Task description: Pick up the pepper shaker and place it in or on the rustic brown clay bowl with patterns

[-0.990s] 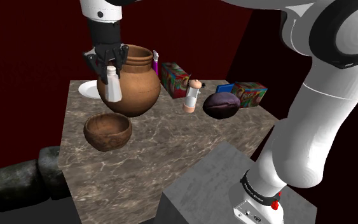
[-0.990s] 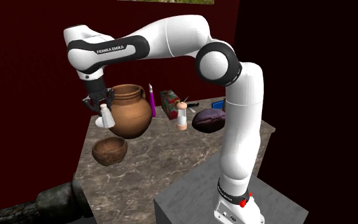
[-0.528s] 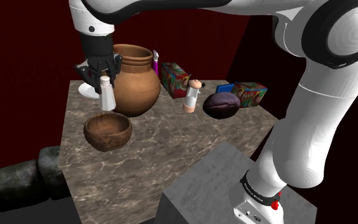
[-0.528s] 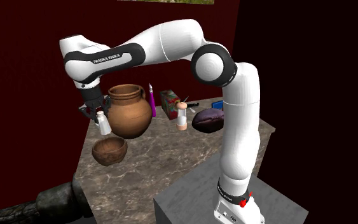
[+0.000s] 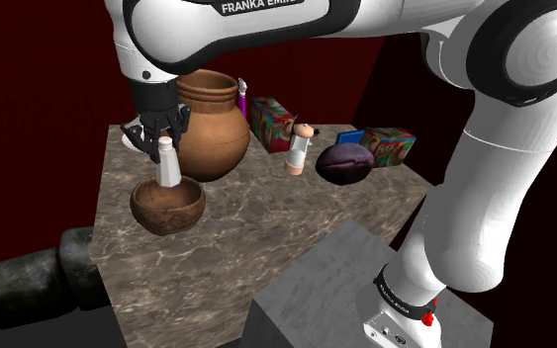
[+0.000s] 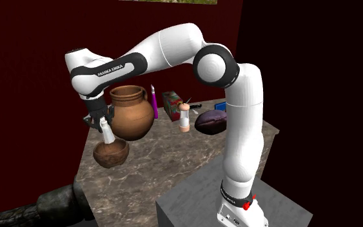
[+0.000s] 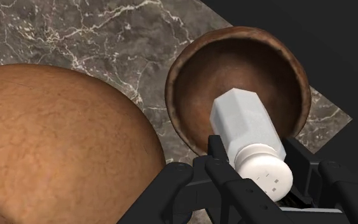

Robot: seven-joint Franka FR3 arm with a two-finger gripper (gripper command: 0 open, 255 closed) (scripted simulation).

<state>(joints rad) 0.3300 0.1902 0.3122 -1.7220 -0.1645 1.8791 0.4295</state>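
Black and two-fingered, the gripper is clasping one white pepper shaker by its neck, just under the rounded, dotted cap, its fingers pressing in from either side. The shaker's long axis is running close to vertical, leaning only slightly: the cap is pointing up into the gripper and the flat base is pointing down into the hollow of the bowl. In the shoulder view the pepper shaker is showing its base above the near rim of the bowl; whether the base is touching the bowl's floor cannot be told. One such bowl, brown and rough-looking, is sitting near the table's edge on the shoulder view's left. Just beside it one large brown round-bellied pot is standing upright, close behind the gripper. Farther along the marbled table, one pale bottle with a pinkish cap is standing upright, one dark purple lump is lying near it, two colourful boxes are resting towards the back, and one magenta stick is rising behind the pot. One white arm is arching over all of this from the grey stand.
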